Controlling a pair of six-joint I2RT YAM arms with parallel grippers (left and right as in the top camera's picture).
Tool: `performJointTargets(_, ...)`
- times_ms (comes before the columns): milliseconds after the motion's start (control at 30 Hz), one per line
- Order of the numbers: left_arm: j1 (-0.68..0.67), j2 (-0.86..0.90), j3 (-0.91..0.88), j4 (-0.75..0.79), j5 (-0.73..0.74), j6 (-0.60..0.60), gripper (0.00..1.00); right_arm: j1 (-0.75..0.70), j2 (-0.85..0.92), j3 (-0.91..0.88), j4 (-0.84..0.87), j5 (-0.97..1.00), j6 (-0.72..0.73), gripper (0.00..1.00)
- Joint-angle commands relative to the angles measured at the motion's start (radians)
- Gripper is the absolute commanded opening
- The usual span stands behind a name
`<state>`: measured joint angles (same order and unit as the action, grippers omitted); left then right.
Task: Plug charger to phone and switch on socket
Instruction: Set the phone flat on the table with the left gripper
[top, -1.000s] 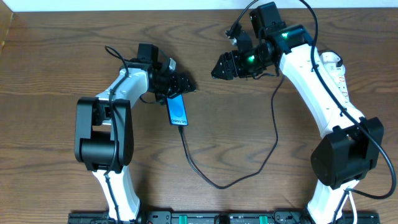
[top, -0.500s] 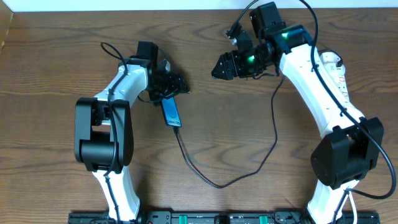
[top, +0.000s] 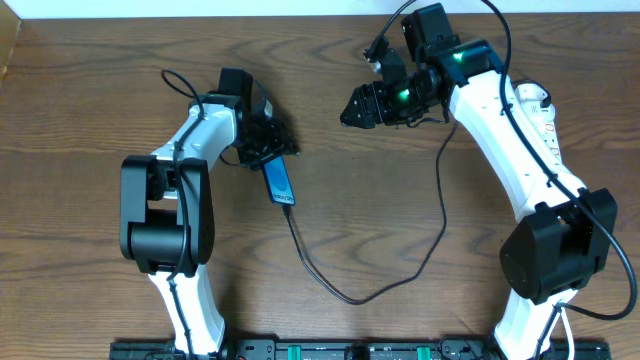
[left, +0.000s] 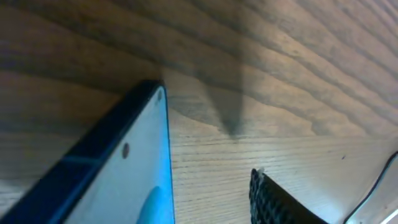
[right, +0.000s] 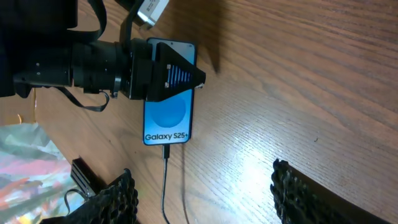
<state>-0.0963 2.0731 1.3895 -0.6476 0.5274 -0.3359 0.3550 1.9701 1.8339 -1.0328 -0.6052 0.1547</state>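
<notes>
Charger (top: 330, 288) appears seated in phone (top: 281, 181), left of desk centre. Your left gripper (top: 272, 143) covers the phone's top; grip cannot be told. Right gripper (top: 352, 108) is spread, empty. Next, switch on socket (top: 541, 98), right edge.

the only words that can be read are "galaxy s25+", in dark letters with a capital g and s, on the lit screen of the phone (right: 168, 124), seen from the right wrist; they run along the bottom of the screen, under a blue round shape. from overhead the same phone (top: 281, 182) shows no readable print, and the red marks on the white power strip (top: 549, 118) are too small to read.
</notes>
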Motion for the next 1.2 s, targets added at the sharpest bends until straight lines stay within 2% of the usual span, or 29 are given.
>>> performJointTargets(0,0.000,0.027,-0.014,-0.006,0.039,0.010,0.52,0.013,0.000,0.015,-0.005,0.002,-0.018,0.68)
performJointTargets(133,0.000,0.027,-0.014,-0.005,0.042,0.010,0.53,0.013,0.000,0.015,-0.006,0.002,-0.022,0.68)
performJointTargets(167,0.000,0.027,-0.014,-0.003,0.042,0.010,0.61,0.013,0.000,0.015,-0.007,0.002,-0.022,0.68)
performJointTargets(233,0.000,0.027,-0.014,0.002,0.040,0.010,0.83,0.013,0.000,0.015,-0.007,0.002,-0.022,0.68)
performJointTargets(300,0.000,0.027,-0.014,0.010,-0.002,0.010,0.90,0.013,0.000,0.015,-0.007,0.002,-0.022,0.68)
performJointTargets(400,0.000,0.027,-0.014,0.008,-0.075,0.010,0.90,0.013,0.000,0.015,-0.008,0.002,-0.022,0.68)
performJointTargets(500,0.000,0.027,-0.014,0.008,-0.087,0.010,0.88,0.013,0.000,0.015,-0.008,0.002,-0.022,0.68)
performJointTargets(533,0.000,0.027,-0.014,0.008,-0.088,0.010,0.83,0.013,0.000,0.015,-0.008,0.002,-0.022,0.68)
performJointTargets(567,0.000,0.027,-0.014,0.008,-0.088,0.010,0.71,0.013,0.000,0.015,-0.008,0.002,-0.022,0.68)
performJointTargets(633,0.000,0.027,-0.014,0.008,-0.094,0.010,0.67,0.013,0.000,0.015,-0.008,0.002,-0.022,0.68)
performJointTargets(667,0.000,0.027,-0.014,0.008,-0.095,0.010,0.68,0.013,0.000,0.015,-0.008,0.002,-0.022,0.68)
performJointTargets(767,0.000,0.027,-0.013,0.008,-0.095,0.010,0.85,0.013,0.000,0.015,-0.008,0.002,-0.022,0.68)
performJointTargets(867,0.000,0.025,-0.013,0.005,-0.076,0.010,0.92,0.013,0.000,0.015,-0.008,0.002,-0.022,0.68)
performJointTargets(1167,0.000,0.025,-0.013,0.009,0.222,0.157,0.93,0.013,0.000,0.015,-0.008,0.010,-0.022,0.69)
